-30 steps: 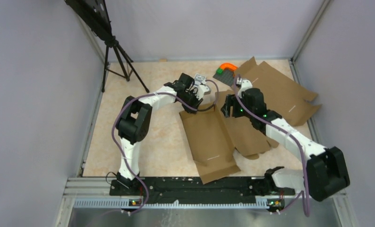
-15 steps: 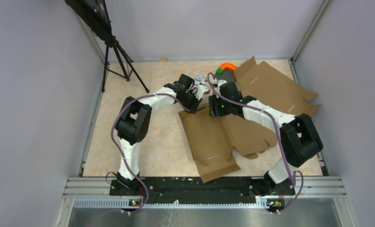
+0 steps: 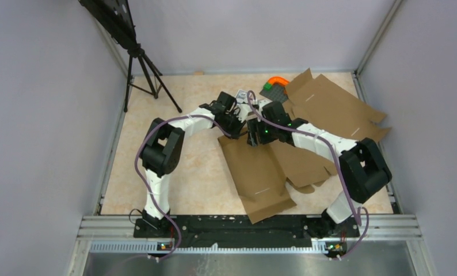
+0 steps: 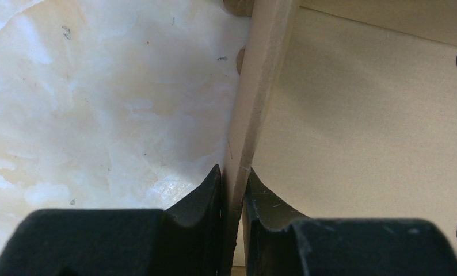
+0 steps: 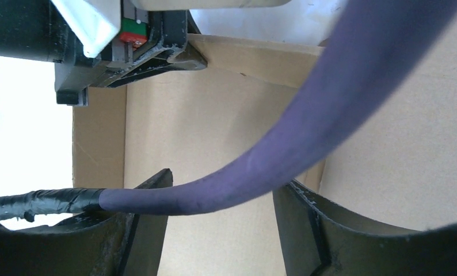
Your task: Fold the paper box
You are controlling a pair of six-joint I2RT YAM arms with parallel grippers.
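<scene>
The paper box [image 3: 259,172] is a brown cardboard blank lying mid-table, partly folded, with a flap raised at its far end. In the left wrist view that raised flap [image 4: 255,98] runs straight up between the black fingers, and my left gripper [image 4: 233,179] is shut on its edge. From above, my left gripper [image 3: 240,119] sits at the box's far left corner. My right gripper [image 3: 254,137] hovers right beside it over the far end of the box. In its wrist view my right gripper [image 5: 225,179] is open above the box's inner panel [image 5: 214,126], with nothing between its jaws.
A purple cable [image 5: 330,109] crosses in front of the right fingers. A second flat cardboard blank [image 3: 335,109] lies at the back right, with a green and orange item [image 3: 275,85] beside it. A small grey pack [image 3: 243,94] lies behind the grippers. A tripod [image 3: 141,63] stands back left.
The right arm swung left from the box's right side to its far end, close to the left gripper. The left gripper kept its hold on the flap.
</scene>
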